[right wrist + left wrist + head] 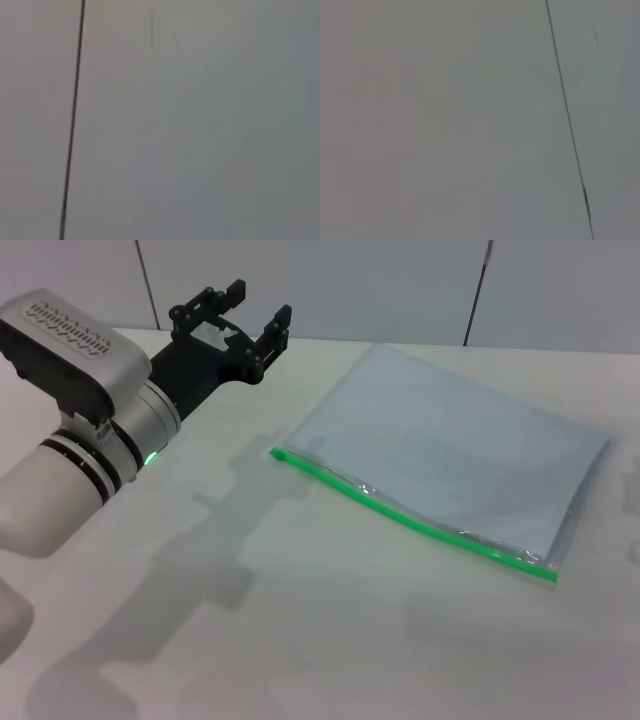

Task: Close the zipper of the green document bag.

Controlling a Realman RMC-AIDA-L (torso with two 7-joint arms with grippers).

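The green document bag lies flat on the white table, right of centre in the head view, its pale blue-grey body slanting away to the far right. Its bright green zipper runs along the near long edge, from the left corner down to the right corner. The slider is too small to pick out. My left gripper hangs above the table at the far left, well left of the bag, its black fingers spread open and empty. The right gripper is out of view. Both wrist views show only a plain grey wall with a thin dark seam.
The white table stretches toward the near edge in front of the bag. Grey wall panels rise behind the table's far edge. My left arm's silver body fills the left side of the head view.
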